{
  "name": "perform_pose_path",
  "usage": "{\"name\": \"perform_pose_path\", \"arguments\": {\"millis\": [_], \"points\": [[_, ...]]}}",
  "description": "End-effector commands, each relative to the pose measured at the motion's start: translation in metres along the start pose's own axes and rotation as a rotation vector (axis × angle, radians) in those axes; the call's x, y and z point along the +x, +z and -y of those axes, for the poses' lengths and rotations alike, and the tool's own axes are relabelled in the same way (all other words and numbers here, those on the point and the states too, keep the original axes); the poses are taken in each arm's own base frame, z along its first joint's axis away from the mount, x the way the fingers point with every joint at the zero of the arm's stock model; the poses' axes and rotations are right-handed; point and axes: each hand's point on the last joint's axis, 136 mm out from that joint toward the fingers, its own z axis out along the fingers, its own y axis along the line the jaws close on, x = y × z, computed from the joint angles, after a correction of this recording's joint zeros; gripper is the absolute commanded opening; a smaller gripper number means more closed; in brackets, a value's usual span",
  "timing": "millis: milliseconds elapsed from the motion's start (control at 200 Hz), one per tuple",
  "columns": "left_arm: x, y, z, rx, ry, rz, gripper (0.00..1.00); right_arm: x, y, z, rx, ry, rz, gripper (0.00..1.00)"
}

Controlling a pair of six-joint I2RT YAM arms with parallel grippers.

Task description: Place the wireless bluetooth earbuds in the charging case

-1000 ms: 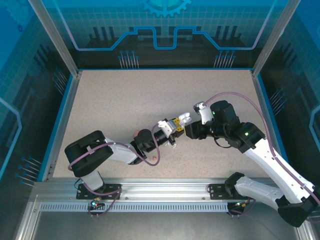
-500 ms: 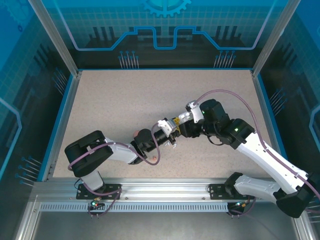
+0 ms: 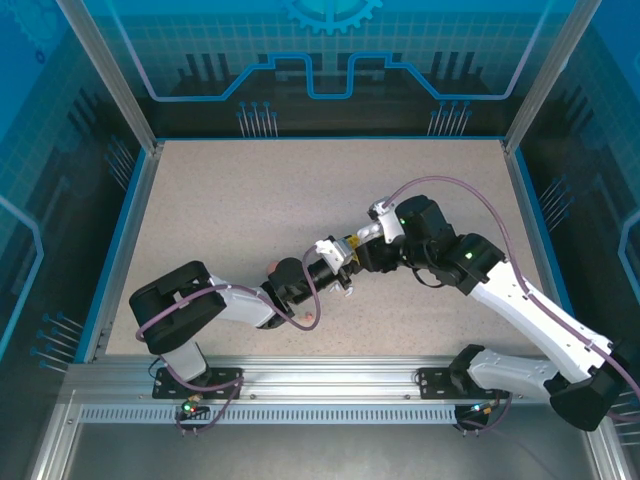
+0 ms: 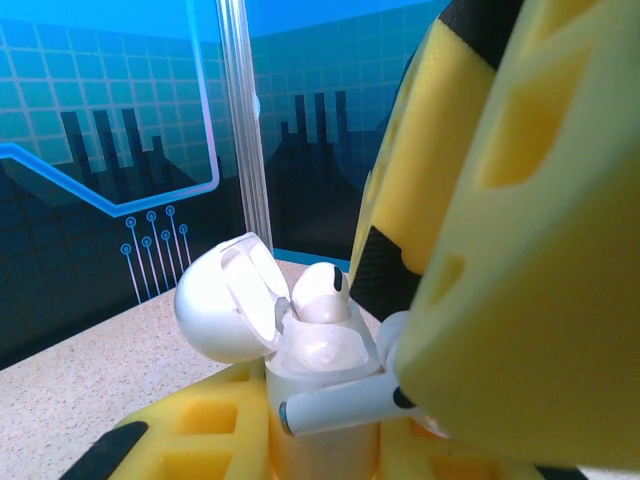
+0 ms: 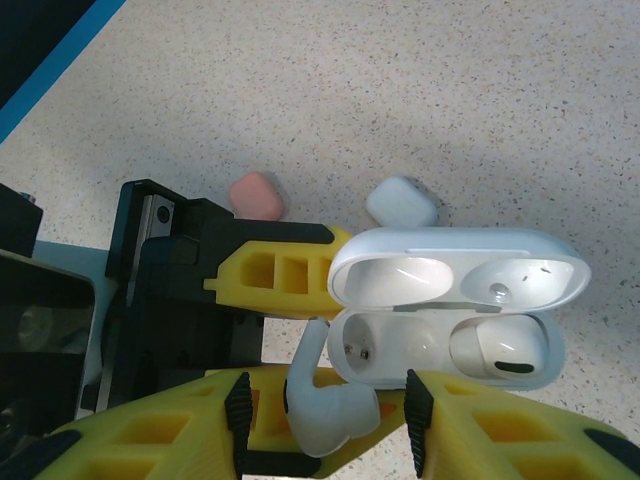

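Note:
My left gripper is shut on the white charging case, whose lid stands open. One white earbud sits in the case's right socket; the left socket is bare. A second white earbud lies between the pads of my right gripper, with a gap on each side and its stem tip against the case's rim. In the left wrist view this earbud's stem lies across the front of the case, under a right fingertip. The two grippers meet at mid-table.
A small pink case and a small pale case rest on the speckled table just beyond the left gripper's yellow finger. A blue rim and posts border the table.
The right arm has edged slightly left, its gripper still beside the left gripper at the case. The left arm and the case have stayed put.

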Motion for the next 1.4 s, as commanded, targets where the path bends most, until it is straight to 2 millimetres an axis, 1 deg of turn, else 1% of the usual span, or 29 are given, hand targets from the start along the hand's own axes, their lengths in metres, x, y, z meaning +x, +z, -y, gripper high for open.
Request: {"name": "perform_pose_path", "arguments": {"millis": [0, 285, 495, 810, 890, 1046, 1191, 1276, 1391], "points": [[-0.019, 0.005, 0.0, -0.011, -0.022, 0.066, 0.0, -0.008, -0.003, -0.008, -0.02, -0.027, 0.014, 0.47], [-0.018, 0.005, -0.001, -0.014, -0.025, 0.065, 0.0, -0.001, 0.002, -0.006, -0.008, -0.03, -0.009, 0.44], [-0.018, 0.005, -0.001, -0.014, -0.026, 0.066, 0.0, -0.002, -0.001, -0.006, -0.006, -0.029, -0.007, 0.36], [-0.018, 0.005, 0.001, -0.006, -0.016, 0.065, 0.0, -0.007, -0.009, -0.007, -0.01, -0.008, -0.004, 0.3], [-0.018, 0.005, 0.001, -0.002, -0.011, 0.065, 0.0, -0.009, -0.012, -0.005, -0.013, 0.015, -0.004, 0.31], [-0.016, 0.003, 0.004, 0.01, 0.019, 0.059, 0.0, -0.011, -0.023, -0.003, -0.03, 0.079, -0.022, 0.3], [-0.016, 0.002, 0.007, 0.03, 0.04, 0.06, 0.0, -0.005, -0.031, -0.001, -0.066, 0.164, -0.079, 0.3], [-0.016, 0.001, 0.012, 0.054, 0.051, 0.061, 0.0, 0.0, -0.031, -0.001, -0.095, 0.213, -0.119, 0.3], [-0.013, 0.001, 0.015, 0.075, 0.065, 0.058, 0.0, 0.005, -0.031, 0.002, -0.084, 0.23, -0.164, 0.29]]}}
